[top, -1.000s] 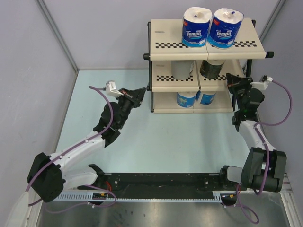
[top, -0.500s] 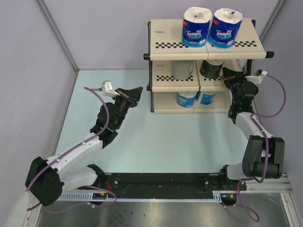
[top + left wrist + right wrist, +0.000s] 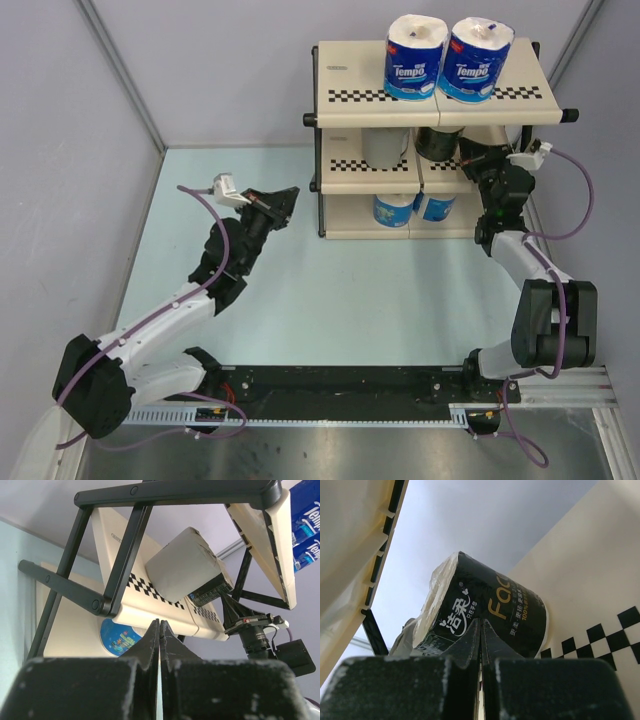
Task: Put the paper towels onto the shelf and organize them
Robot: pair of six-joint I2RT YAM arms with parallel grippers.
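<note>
The shelf stands at the back right and holds several paper towels. Two blue Tempo rolls stand on its top tier, a grey roll and a dark-wrapped roll on the middle tier, and two blue rolls on the bottom tier. My right gripper is shut and empty at the middle tier's right end. Its tips are right at the dark roll. My left gripper is shut and empty just left of the shelf, pointing at the grey roll and a bottom blue roll.
The shelf's black frame bars cross close in front of the left gripper. Grey walls enclose the pale table at the left, back and right. The black rail with the arm bases runs along the near edge.
My right gripper has moved left and up, into the middle tier's right end and against the dark roll, which shifted slightly left. The left arm drew back a little at first, then held still.
</note>
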